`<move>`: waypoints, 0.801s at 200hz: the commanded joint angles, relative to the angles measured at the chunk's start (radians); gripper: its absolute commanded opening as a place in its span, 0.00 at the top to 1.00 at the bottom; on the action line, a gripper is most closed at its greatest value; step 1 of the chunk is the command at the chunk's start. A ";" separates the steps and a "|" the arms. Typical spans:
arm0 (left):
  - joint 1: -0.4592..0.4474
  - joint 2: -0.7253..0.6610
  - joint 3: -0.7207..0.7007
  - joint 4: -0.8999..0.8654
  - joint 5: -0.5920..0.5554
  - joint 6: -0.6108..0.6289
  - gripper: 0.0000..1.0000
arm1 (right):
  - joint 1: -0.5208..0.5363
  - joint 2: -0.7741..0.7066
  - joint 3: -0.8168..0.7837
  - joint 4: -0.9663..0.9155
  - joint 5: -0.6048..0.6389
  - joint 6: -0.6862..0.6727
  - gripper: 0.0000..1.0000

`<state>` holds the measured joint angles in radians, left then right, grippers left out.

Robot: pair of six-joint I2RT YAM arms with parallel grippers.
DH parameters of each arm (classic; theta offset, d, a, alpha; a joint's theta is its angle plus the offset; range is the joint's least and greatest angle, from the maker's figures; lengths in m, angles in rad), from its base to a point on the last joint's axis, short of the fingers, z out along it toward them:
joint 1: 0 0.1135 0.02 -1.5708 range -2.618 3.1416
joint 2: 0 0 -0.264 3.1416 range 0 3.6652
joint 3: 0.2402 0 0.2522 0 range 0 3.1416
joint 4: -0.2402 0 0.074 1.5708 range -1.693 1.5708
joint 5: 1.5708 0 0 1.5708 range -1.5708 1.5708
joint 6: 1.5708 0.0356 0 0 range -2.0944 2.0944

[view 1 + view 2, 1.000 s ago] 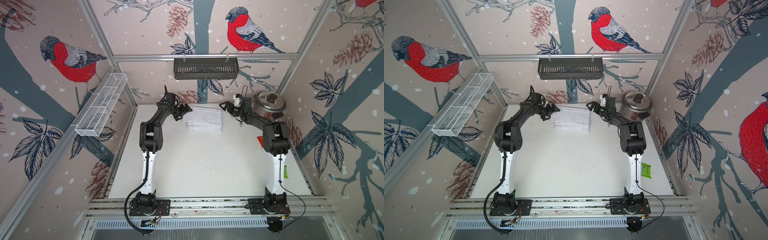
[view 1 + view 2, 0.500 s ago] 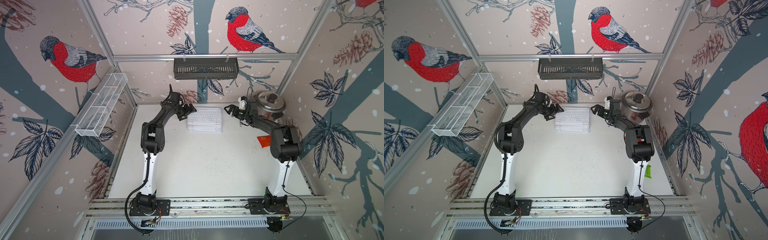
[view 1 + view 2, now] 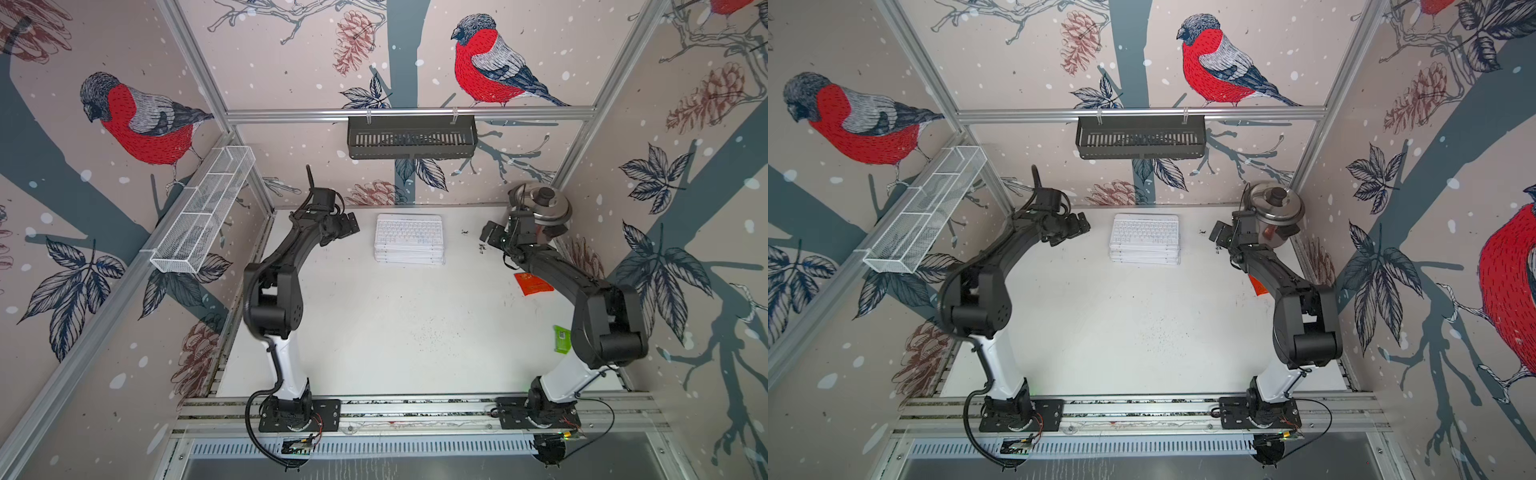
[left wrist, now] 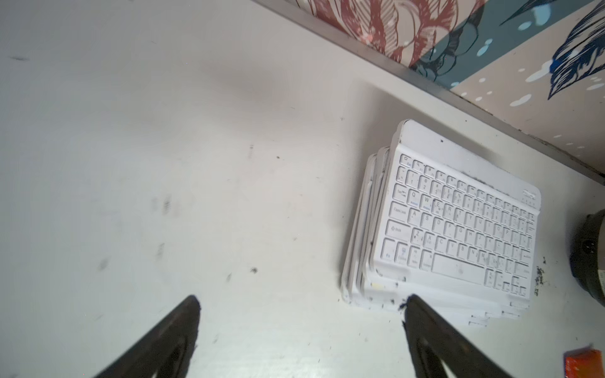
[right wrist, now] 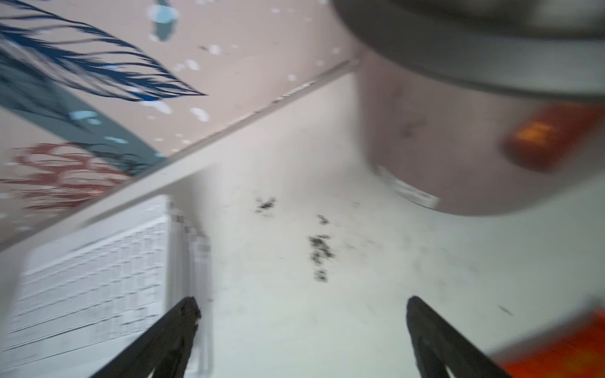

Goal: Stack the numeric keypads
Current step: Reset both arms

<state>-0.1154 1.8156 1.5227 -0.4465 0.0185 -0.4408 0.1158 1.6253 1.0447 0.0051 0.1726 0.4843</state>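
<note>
Keypads stacked near table back edge, left and right jaws apart, off stack sides.

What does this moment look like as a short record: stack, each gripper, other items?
stack: numeric keypads in one pile, edges slightly stepped, white one on top
left gripper: open, empty, apart from the pile
right gripper: open, empty, between pile and pot
other items: orange packet, green packet, both on the right side
loose keypads: none visible

Bright even light, soft shadows, wide-angle edge distortion, right wrist view motion-blurred
</note>
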 commanded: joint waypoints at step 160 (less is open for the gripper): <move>0.050 -0.166 -1.245 1.990 -0.327 0.389 0.00 | -0.004 -0.101 -0.961 1.542 0.299 -0.407 0.01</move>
<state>-0.0933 1.6836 0.2306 1.2610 -0.4152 -0.0700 0.1455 1.4525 0.0906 1.3361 0.6025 0.0463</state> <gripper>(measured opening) 0.997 0.995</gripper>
